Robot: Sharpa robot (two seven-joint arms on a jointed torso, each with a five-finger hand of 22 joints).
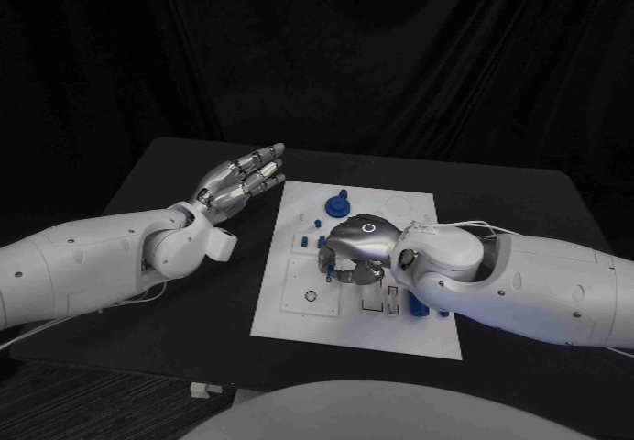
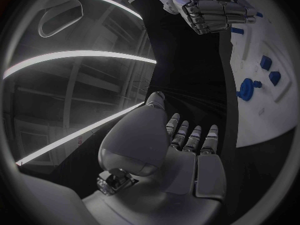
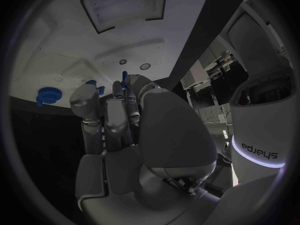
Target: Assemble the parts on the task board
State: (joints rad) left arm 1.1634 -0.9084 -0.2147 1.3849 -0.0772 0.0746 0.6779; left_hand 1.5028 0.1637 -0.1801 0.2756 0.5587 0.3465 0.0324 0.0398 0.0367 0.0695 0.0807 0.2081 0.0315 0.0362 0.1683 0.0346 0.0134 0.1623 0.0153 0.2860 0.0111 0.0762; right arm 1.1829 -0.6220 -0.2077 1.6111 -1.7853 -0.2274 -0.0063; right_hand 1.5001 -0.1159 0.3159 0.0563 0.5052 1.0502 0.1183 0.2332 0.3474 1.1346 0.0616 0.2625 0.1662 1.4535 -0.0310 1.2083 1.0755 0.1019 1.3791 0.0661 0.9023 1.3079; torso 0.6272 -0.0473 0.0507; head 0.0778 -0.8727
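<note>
The white task board [image 1: 397,332] lies in the middle of the black table. A round blue part [image 1: 340,201] stands at its far end, with small blue pegs [image 1: 302,241] nearer on the left side. My right hand [image 1: 355,247] hangs over the board's middle, fingers curled. Blue shows at its fingertips [image 3: 124,77], and I cannot tell whether that piece is held or stands in the board. My left hand [image 1: 245,182] is raised left of the board's far corner, fingers straight and apart, holding nothing. The left wrist view shows the round blue part [image 2: 248,89] and the right hand [image 2: 212,7].
More blue parts [image 1: 418,307] stand by the board's near right side, next to my right forearm. Recessed slots and a small ring [image 1: 311,297] mark the board's near half. Bare black table [image 1: 158,302] lies left of the board, under my left arm.
</note>
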